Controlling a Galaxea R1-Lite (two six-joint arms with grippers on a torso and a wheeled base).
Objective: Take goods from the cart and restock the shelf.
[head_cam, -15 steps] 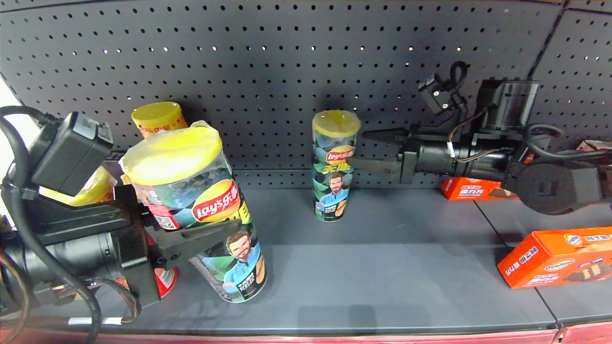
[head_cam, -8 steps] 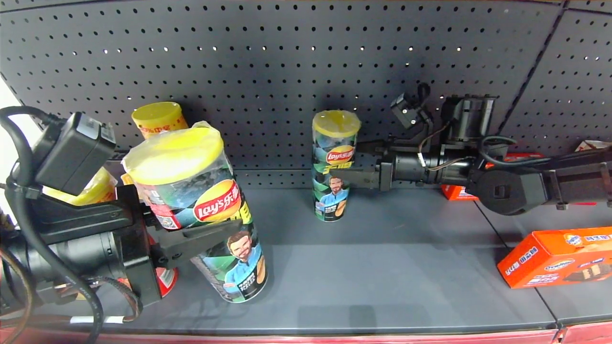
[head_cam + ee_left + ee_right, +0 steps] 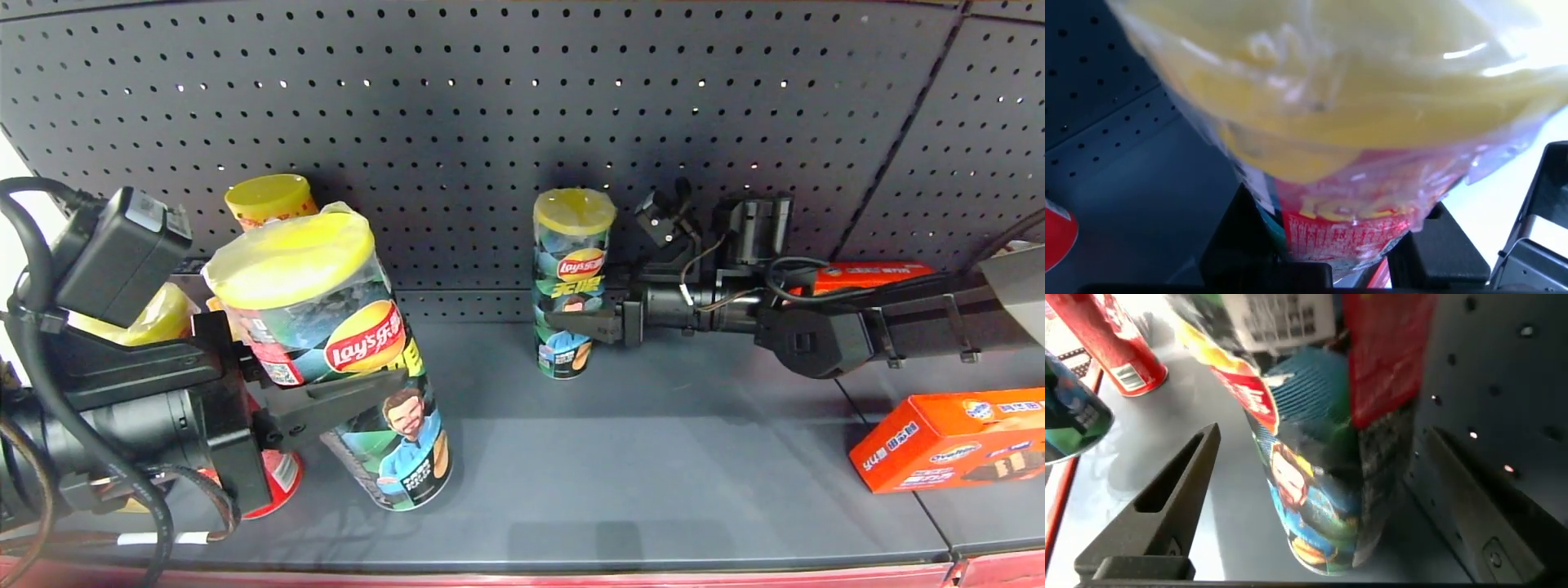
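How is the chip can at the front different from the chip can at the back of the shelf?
The front can leans over, clamped in the left gripper; the back can stands straight on the shelf. The right gripper is open, with a finger on either side of the back can, not squeezing it like the front can. Both have yellow lids and the same picture of a man.

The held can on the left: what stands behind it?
A yellow-lidded can near the pegboard and a red can; the held can and left gripper hide most of both.
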